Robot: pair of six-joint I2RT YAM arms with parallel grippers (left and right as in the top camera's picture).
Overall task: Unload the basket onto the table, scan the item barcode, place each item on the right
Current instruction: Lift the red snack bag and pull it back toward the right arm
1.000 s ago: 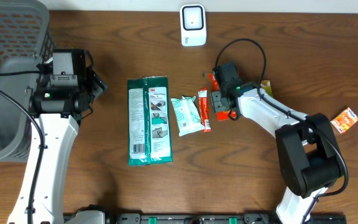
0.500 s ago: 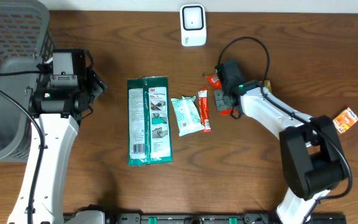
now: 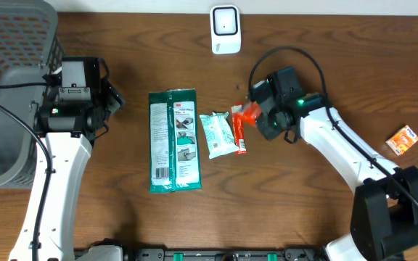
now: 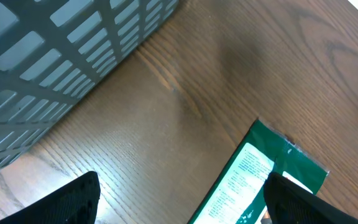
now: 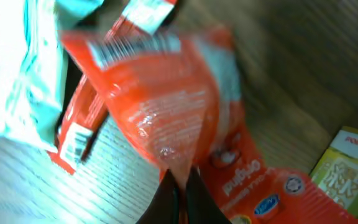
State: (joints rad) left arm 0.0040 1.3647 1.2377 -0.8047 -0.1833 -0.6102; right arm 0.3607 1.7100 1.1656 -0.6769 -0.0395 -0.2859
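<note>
While right claw (image 5: 179,188) pinches it, glossy red packet (image 5: 166,106), seemingly barcoded.

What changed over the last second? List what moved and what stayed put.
The right gripper shut on the orange packet and pulled it up, with the arm swinging toward the right of the overhead view. Unchanged: the left gripper, open beside the basket; the green pack, teal pouch, red stick, white scanner and small orange box.
</note>
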